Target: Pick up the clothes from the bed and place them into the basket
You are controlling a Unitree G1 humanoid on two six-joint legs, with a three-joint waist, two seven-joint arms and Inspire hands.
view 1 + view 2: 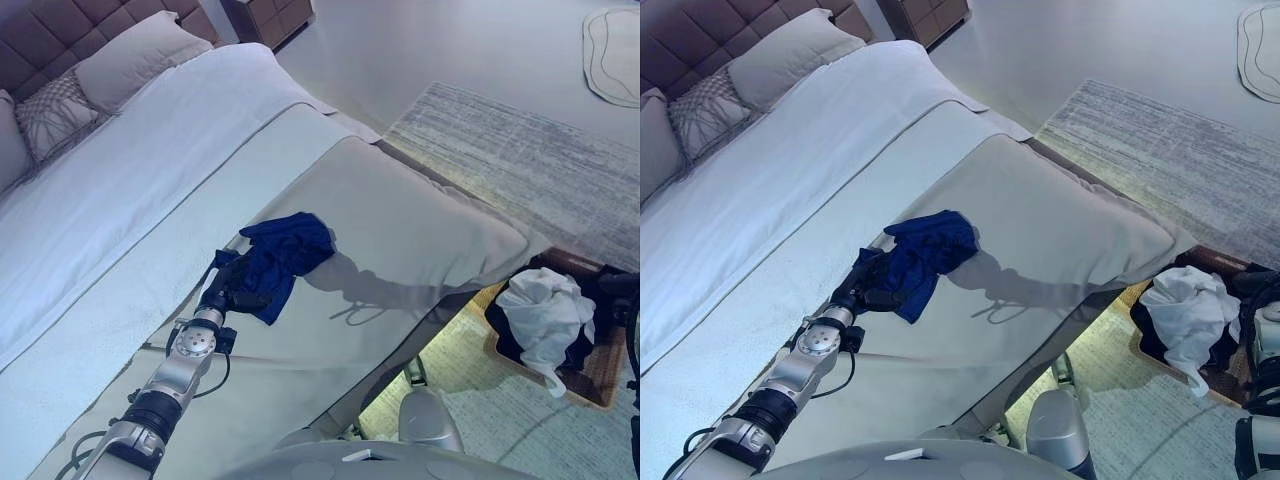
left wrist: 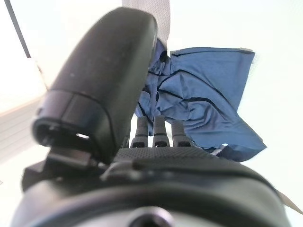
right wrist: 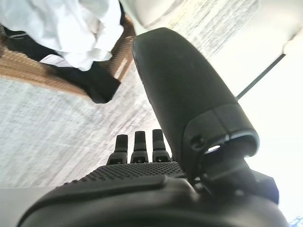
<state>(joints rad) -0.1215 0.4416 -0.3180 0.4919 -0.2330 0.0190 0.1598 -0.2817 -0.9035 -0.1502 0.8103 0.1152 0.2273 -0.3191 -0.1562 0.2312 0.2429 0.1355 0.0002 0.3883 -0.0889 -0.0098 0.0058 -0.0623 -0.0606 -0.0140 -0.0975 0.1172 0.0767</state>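
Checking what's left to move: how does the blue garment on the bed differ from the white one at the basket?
The blue garment lies crumpled on the bed, with the left hand at its near edge; the white garment is already piled in the basket on the floor, over dark clothes. The blue one is dark and spread fairly flat; the white one is bunched and hangs over the basket's rim. Both are loose, unfolded cloth.

Silver-grey jointed left arm (image 1: pixel 178 372) with black collar rings, dark robot hand (image 1: pixel 232 288), smooth black thumb, textured palm
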